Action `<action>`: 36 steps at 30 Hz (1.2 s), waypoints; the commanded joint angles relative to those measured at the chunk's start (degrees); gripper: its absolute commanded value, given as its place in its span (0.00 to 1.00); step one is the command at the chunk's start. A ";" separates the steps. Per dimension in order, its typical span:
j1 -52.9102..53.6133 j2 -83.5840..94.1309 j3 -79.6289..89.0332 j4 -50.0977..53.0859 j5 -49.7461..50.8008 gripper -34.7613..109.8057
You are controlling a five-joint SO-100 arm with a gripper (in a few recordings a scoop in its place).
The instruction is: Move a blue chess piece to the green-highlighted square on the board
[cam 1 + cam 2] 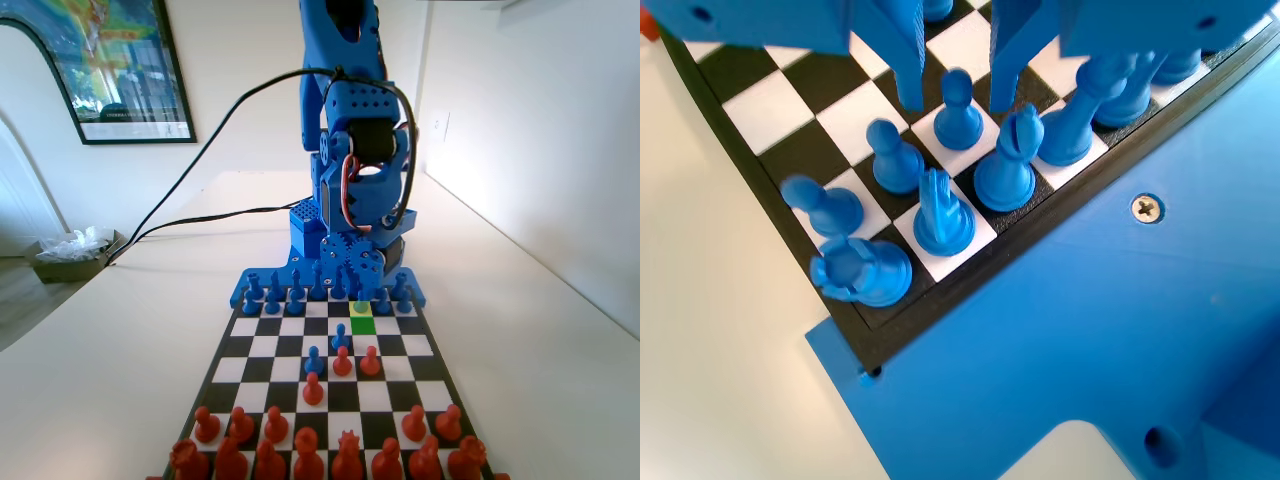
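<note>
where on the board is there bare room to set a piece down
Free: the green-highlighted square, the bare squares either side of the mid-board cluster, and the rank in front of the red pawns. Crowded: the blue back rows under the open end effector, which straddles a blue pawn, and the centre where blue and red pawns meet.

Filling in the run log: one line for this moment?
tool: open, straddling blue pawn | pawn: standing, ungrasped | green square: empty
</note>
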 commanded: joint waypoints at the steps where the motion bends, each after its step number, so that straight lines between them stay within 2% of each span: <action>1: -0.70 1.05 -2.37 -0.35 -0.35 0.30; 22: -0.79 0.97 3.52 -5.27 -2.55 0.29; 28: -0.70 0.79 2.90 -5.27 -2.72 0.25; 36: -0.70 0.79 1.49 -4.13 -2.11 0.25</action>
